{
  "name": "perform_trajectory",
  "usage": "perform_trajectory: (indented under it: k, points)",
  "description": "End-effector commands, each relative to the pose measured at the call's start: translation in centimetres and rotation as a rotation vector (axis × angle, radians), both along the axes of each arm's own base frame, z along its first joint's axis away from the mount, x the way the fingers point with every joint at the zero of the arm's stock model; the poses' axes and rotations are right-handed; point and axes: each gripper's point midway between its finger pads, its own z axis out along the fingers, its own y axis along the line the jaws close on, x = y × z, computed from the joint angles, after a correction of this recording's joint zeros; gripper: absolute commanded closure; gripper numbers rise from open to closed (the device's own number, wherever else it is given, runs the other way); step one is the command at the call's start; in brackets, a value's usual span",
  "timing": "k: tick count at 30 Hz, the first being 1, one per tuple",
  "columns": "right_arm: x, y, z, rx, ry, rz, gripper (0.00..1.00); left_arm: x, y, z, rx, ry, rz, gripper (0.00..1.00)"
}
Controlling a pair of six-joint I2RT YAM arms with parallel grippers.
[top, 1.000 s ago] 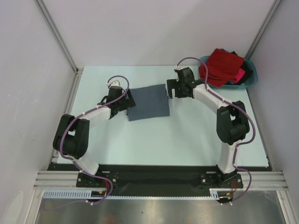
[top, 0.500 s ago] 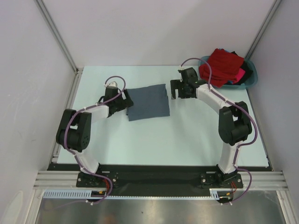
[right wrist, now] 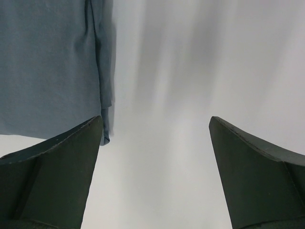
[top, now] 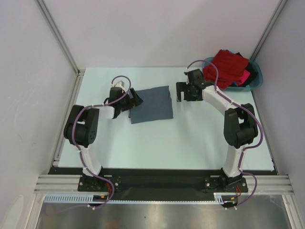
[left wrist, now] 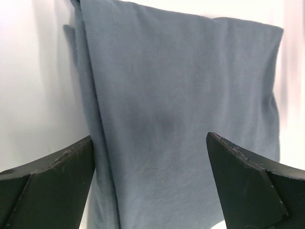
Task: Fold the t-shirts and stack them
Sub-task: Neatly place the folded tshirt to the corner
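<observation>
surface: pale mint table [top: 157,138], smooth and matte, with white walls [top: 143,28] around it
left pincer [top: 135,98]: jaws spread wide and empty, low at the near-left edge of the grey cloth
grey t-shirt [top: 151,104]: folded into a flat near-rectangle straight ahead of the left pincer; in the left wrist view it fills the gap between the fingers [left wrist: 52,176]
right pincer [top: 179,91]: jaws wide, holding nothing; the shirt's edge is just beside it and apart, with bare table between its fingers
texture: soft slate-grey knit with faint creases and layered fold edges along one side
other shirts: red t-shirt [top: 228,66], pink t-shirt [top: 245,76] and dark t-shirt [top: 252,72], crumpled in a heap in a teal basin [top: 259,82] near and behind the right pincer
finger shape: black, hard, wedge-like, with scuffed edges
</observation>
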Motion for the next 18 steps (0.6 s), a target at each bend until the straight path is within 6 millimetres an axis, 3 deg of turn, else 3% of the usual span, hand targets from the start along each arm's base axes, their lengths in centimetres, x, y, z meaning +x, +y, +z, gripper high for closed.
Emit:
perform_trajectory:
  k: [1,5,13,18]
  points:
    - [0.2,-0.1,0.8,0.019,-0.015,0.002,0.0,-1.7,-0.7,-1.7,-0.05,0.076,-0.012,0.0]
    - [0.2,0.0,0.7,0.025,-0.01,0.003,0.0,-2.9,-1.4,-2.4,-0.038,0.094,-0.007,0.0]
    - [0.0,-0.1,0.5,0.029,0.0,0.003,0.0,-4.2,-4.8,-3.9,-0.06,0.119,-0.082,0.0]
    - [-0.2,-0.2,0.4,0.031,0.002,0.002,0.0,-4.7,-6.1,-4.2,-0.084,0.13,-0.106,0.12]
